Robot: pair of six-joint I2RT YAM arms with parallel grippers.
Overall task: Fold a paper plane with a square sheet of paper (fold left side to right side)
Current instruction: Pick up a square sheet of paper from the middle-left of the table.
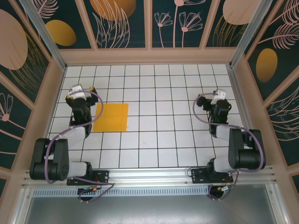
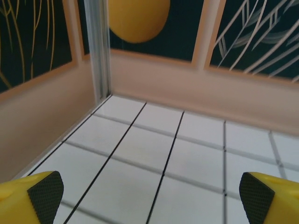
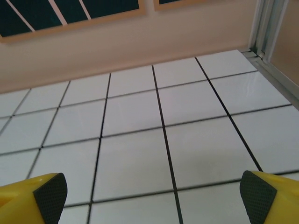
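Observation:
The square sheet of paper (image 1: 112,117) is orange-yellow and lies flat and unfolded on the white tiled table, left of centre. A paper plane is out of view. My left arm stands over the sheet's left edge, and the left gripper (image 1: 80,92) points toward the back wall, open. In the left wrist view the left gripper (image 2: 149,198) has its yellow fingers with black pads (image 2: 44,193) spread wide over bare tiles. My right gripper (image 1: 218,96) is far to the right of the sheet. Seen from its own wrist, the right gripper (image 3: 152,198) is open with nothing between its pads (image 3: 256,196).
Patterned walls with wooden frames (image 1: 149,55) enclose the table on three sides. A metal corner post (image 2: 98,46) stands close ahead of the left gripper. Another post (image 3: 264,28) rises at the back right corner. An aluminium rail (image 1: 149,176) carries both arm bases at the near edge.

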